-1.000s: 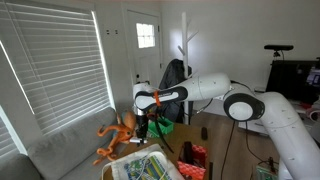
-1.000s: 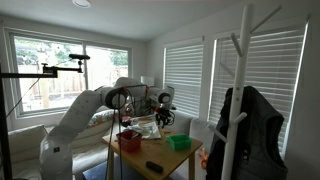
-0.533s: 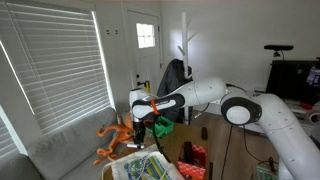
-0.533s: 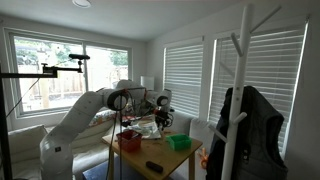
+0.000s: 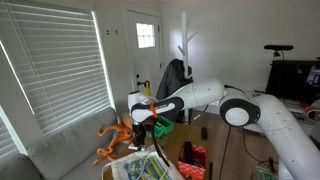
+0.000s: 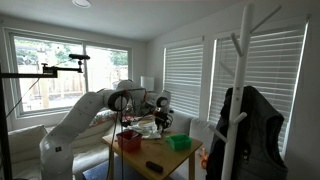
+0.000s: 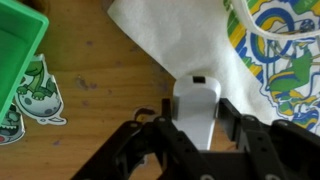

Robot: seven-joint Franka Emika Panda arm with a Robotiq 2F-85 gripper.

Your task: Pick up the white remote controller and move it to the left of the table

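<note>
End effector point(image 7: 197, 120) lower than before — fingers flanking white remote point(image 7: 195, 95), grip unclear — over table point(image 7: 100, 70)

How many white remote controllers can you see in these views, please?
1. The white remote controller shows between the fingers in the wrist view, over the edge of a white sheet on the table. Others may be hidden.

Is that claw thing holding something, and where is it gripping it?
The gripper straddles one end of the white remote, with a finger at each long side. Whether it is actually clamped on the remote cannot be told.
</note>
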